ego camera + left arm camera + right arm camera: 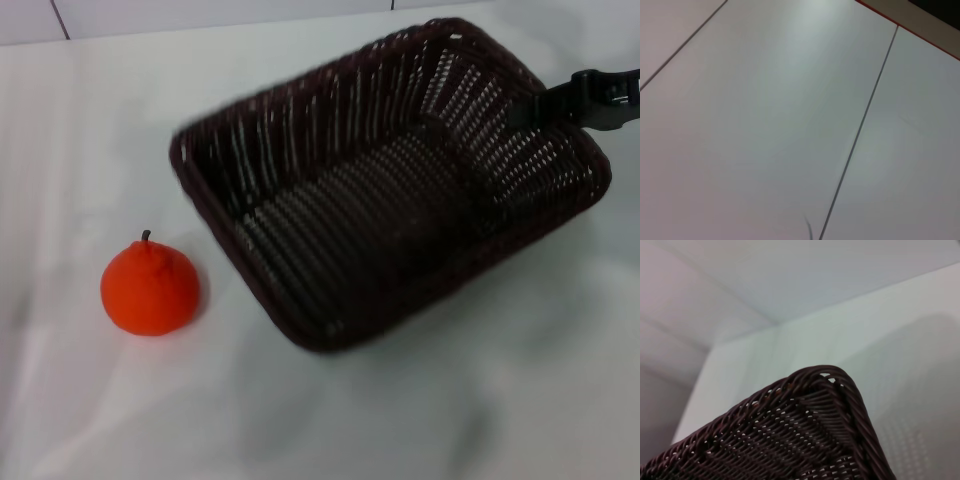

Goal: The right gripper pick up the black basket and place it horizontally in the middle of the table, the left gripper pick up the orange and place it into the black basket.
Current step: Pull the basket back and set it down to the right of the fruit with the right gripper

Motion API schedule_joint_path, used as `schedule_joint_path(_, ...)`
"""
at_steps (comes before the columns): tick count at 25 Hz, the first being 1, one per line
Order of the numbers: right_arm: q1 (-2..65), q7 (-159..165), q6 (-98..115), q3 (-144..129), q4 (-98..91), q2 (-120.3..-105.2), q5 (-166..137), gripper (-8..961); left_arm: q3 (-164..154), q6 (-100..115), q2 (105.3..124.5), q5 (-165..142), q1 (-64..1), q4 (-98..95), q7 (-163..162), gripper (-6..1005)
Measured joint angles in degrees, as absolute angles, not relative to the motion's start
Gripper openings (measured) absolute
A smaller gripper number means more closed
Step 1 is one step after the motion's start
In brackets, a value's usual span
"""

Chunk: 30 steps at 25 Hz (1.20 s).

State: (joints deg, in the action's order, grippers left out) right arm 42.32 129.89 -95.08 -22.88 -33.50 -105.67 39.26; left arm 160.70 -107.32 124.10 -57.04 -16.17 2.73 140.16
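The black basket (390, 190) sits askew across the middle and right of the white table (420, 420), with its long side running diagonally. My right gripper (535, 108) comes in from the right edge and is shut on the basket's far right rim. The right wrist view shows a corner of the basket (805, 430) close up. The orange (149, 286) rests on the table to the left of the basket, a short gap from its near left corner, stem up. My left gripper is out of view. The left wrist view shows mostly white surface (765, 125).
The table's far edge meets a pale wall with a seam at the top left (60, 20). White tabletop stretches in front of the basket and the orange. A dark seam (860, 130) and a red-edged border (890, 17) show in the left wrist view.
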Motion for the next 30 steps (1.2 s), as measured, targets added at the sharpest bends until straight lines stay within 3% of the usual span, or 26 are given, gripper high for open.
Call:
schedule_joint_path(8,36.77,136.27,-86.84,-21.14,-33.35,-109.7,45.41,235,160.69,-106.8,124.02,-57.04,-16.56,3.78,139.93,887)
schedule_joint_path(16,36.29,136.66,-80.62,-21.22,-33.3,-113.55,46.5,263,160.69,-106.09,124.02,-57.04,-16.7,3.96,139.92,888)
schedule_joint_path(22,37.44,136.72,-77.96,-21.36,-31.57,-114.81,46.44,285,160.75,-105.94,124.01,-57.04,-16.7,3.96,139.92,888)
schedule_joint_path(28,38.01,136.79,-76.33,-20.89,-29.71,-115.04,46.92,306,160.76,-105.33,124.02,-57.04,-16.7,3.94,139.92,888)
schedule_joint_path(30,37.99,136.73,-76.17,-20.83,-29.61,-115.14,47.97,387,160.75,-105.06,124.02,-57.04,-16.7,3.92,139.93,888)
